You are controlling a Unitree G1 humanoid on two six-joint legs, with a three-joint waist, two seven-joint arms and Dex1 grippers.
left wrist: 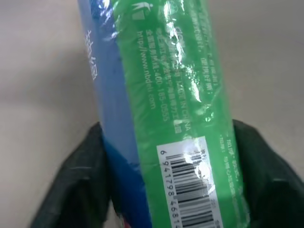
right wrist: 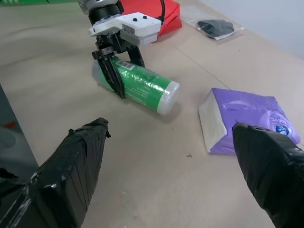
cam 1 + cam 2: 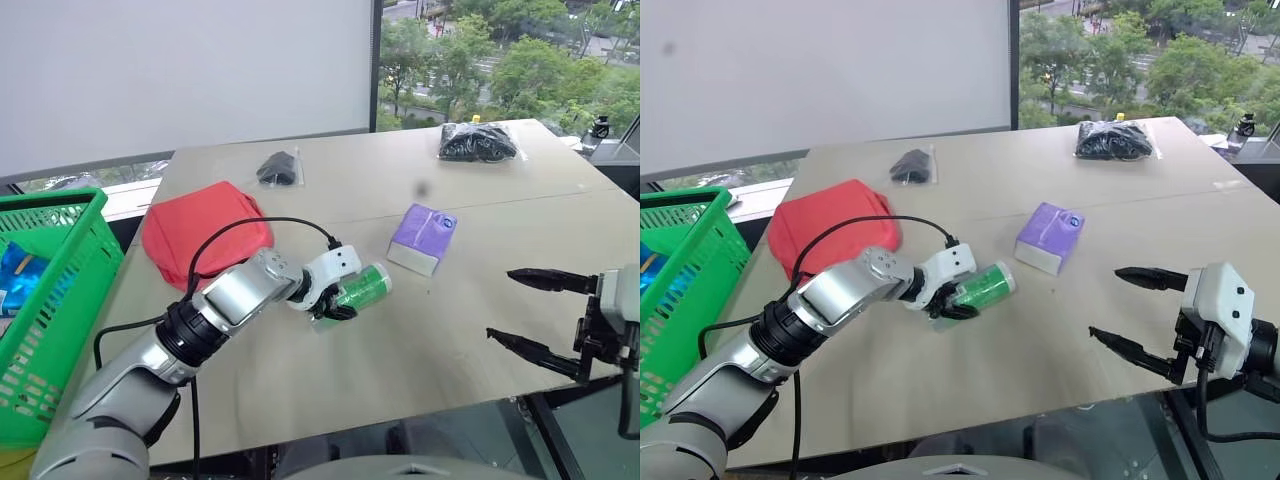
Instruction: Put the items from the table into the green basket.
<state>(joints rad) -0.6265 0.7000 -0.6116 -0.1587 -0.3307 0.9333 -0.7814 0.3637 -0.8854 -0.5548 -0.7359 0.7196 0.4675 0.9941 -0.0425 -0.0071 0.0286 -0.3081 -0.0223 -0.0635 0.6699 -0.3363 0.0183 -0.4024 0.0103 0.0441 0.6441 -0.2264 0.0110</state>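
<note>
Nearest, at the table's (image 3: 470, 340) right edge, the right gripper (image 3: 535, 312) hangs with its two black fingers spread wide and nothing between them. Left of it, near the middle, the left gripper (image 3: 952, 296) straddles the green cylinder (image 3: 983, 285), which lies on its side on the tabletop; the fingers flank its near end and are closing on it. Its glossy wrap looks slippery and the round body may roll, so a hold across the middle seems safest. Beyond lies the purple packet (image 3: 424, 237), flat and probably light. Farther left sits the soft red pouch (image 3: 205, 230), then the bagged black bundles (image 3: 478, 141) at the far edge. The green basket (image 3: 48, 290) stands left of the table.
</note>
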